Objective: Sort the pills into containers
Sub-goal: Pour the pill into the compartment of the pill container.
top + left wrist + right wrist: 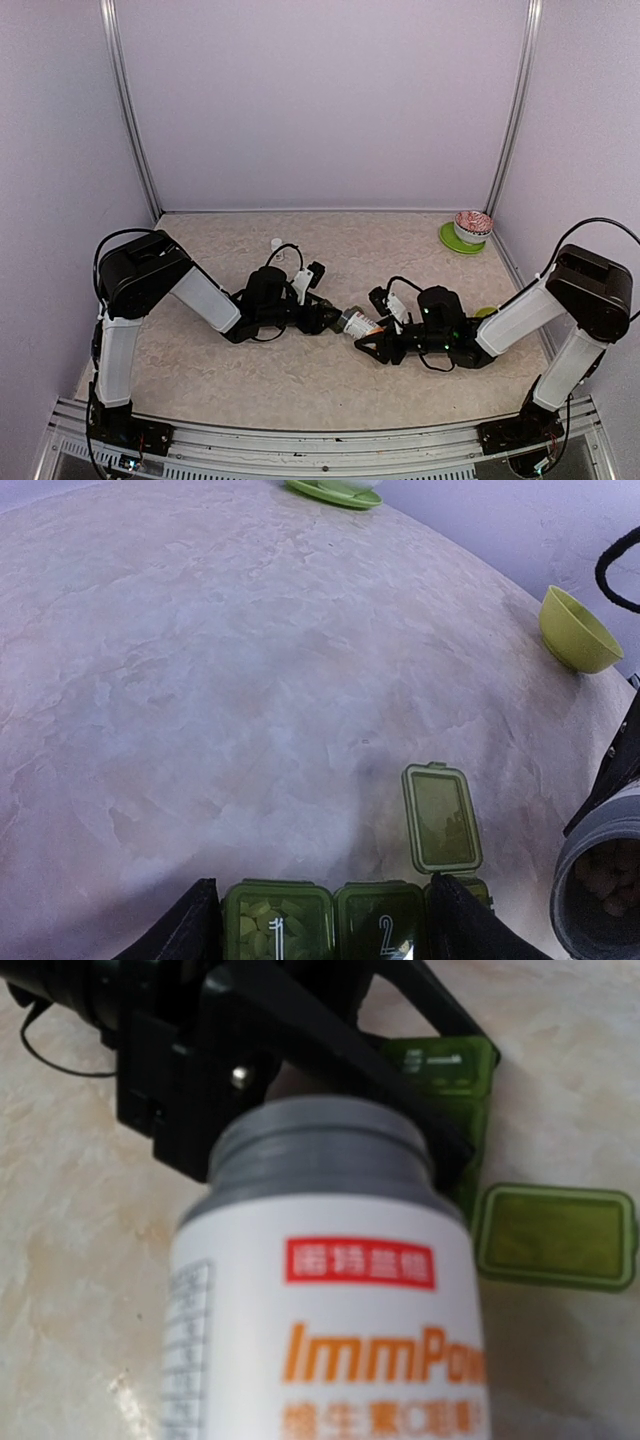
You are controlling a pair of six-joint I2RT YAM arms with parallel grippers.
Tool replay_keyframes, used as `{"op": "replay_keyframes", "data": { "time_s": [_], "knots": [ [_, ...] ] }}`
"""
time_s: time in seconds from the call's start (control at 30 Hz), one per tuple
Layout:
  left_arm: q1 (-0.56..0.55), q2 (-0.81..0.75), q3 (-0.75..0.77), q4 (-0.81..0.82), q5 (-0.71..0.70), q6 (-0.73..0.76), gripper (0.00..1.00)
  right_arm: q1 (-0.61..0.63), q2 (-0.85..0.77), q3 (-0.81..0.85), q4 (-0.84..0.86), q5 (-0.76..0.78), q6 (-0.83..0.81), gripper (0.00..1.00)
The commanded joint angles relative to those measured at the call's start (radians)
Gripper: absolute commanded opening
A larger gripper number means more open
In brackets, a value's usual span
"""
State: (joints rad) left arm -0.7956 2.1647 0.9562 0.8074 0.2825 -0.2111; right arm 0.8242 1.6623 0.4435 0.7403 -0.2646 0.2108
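A green pill organizer point(330, 920) sits between my left gripper's point(325, 900) fingers, which are partly open. Compartment 1 holds several pills point(262, 925), compartment 2 is closed, and the third one's lid point(442, 820) stands open. My right gripper point(378, 336) is shut on a white bottle point(330, 1330) with a grey neck, tilted with its mouth toward the organizer point(455, 1070). Pills show inside the bottle's mouth point(605, 875). In the top view, left gripper point(322, 316) and bottle point(356, 322) meet at the table's middle. My right fingers are hidden behind the bottle.
A green bowl point(578, 632) stands right of the bottle, by the right arm. At the back right, a green plate point(455, 241) carries a patterned bowl point(473, 224). A small white object point(277, 243) lies behind the left arm. Walls enclose the table on three sides.
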Motion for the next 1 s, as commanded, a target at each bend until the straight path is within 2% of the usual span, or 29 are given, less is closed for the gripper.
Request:
{"op": "replay_keyframes", "data": {
  "time_s": [0.0,0.97],
  "knots": [
    [-0.005,0.005,-0.019,-0.012,-0.008,0.012,0.68,0.008,0.016,0.031,-0.019,0.007,0.001,0.0],
    [-0.006,0.041,-0.024,0.013,-0.012,0.031,0.66,0.009,0.028,0.124,-0.215,0.035,0.007,0.0]
  ]
}}
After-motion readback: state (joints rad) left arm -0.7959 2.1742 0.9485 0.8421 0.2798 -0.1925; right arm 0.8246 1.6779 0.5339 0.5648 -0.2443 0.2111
